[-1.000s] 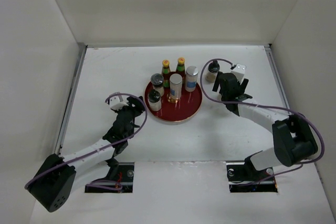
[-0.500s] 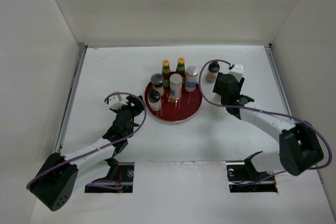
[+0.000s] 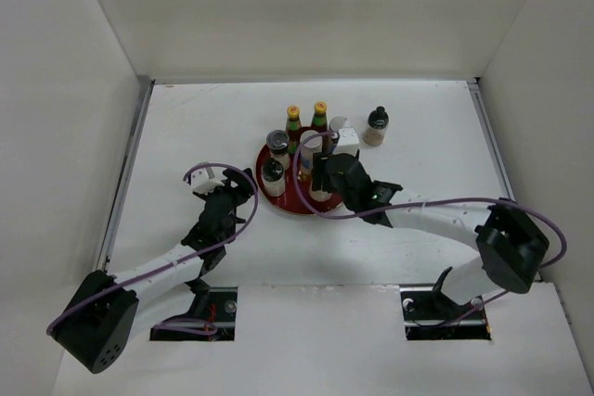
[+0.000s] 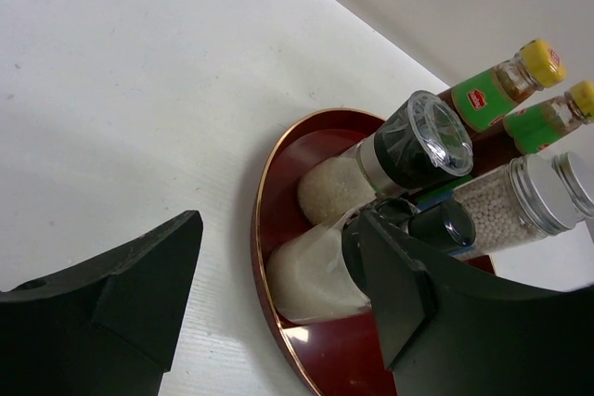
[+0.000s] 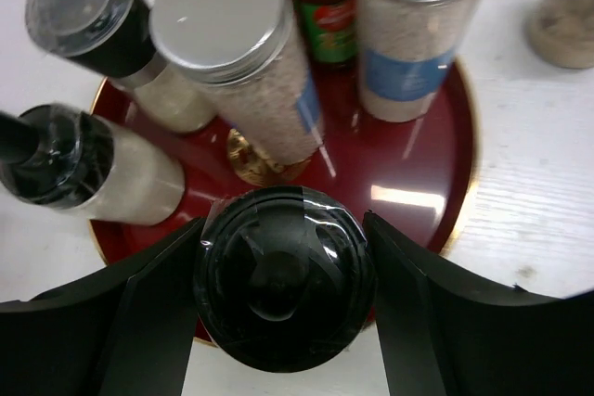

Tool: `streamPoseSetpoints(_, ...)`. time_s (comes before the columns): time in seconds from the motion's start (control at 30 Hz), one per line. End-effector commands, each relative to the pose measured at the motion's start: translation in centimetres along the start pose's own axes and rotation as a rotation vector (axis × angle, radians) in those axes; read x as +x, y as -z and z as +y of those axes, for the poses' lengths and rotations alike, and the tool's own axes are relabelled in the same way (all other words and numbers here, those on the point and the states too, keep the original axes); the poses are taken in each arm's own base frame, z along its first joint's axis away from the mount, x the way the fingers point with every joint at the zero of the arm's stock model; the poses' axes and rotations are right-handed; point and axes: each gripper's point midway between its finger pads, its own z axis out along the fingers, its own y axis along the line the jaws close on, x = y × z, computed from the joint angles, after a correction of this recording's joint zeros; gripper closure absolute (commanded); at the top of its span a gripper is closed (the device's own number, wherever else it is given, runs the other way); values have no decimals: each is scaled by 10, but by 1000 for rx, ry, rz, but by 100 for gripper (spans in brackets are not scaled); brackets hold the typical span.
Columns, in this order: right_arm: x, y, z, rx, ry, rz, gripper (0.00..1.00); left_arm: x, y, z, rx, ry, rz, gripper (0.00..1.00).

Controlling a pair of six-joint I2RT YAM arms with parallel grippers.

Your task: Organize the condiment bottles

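Right gripper (image 5: 278, 224) is the one that matters: it's clamped on a short black-capped jar (image 5: 283, 289), upright, glossy round cap up, hanging over the 5 o'clock side of the shiny dark-red tray (image 5: 408, 173). A bare red patch lies just toward 12 o'clock, short of the silver-lidded shaker (image 5: 227, 30), so probably a nudge inward, then down. Left gripper (image 4: 278, 229) sits open and empty at the tray's 8 o'clock. Another jar (image 3: 376, 124) stands on the desk (image 4: 111, 90) at 2 o'clock.

Black-capped jar (image 5: 283, 271) in hand (image 5: 284, 308) over red tray (image 5: 422, 178)
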Motion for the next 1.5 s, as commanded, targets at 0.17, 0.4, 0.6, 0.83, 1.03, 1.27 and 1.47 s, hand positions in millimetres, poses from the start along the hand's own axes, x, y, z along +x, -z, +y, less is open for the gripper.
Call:
streamPoseSetpoints(0.17,-28,-21,72,-135,-41,-110,36,-4,0,-6,33,43,-16,32)
streamPoseSetpoints(0.4,-12,-30,75,-131,-10,-77,25,-3,-1,-6,34,49,-10,32)
streamPoseSetpoints(0.6,-36,-8,70,-155,2,-125,0,-3,-1,-7,40,50,-5,32)
streamPoseSetpoints(0.83,-80,16,-2,-1,-38,-241,2,-1,-2,-7,41,49,3,32)
streamPoseSetpoints(1.03,-109,-11,-88,203,-121,-283,3,-2,-1,-8,46,53,2,32)
streamPoseSetpoints(1.27,-124,-72,-156,348,-83,-222,0,0,-2,-9,48,50,9,32)
streamPoseSetpoints(1.47,-114,-110,-169,314,-77,-152,0,4,-3,-10,51,46,18,32)
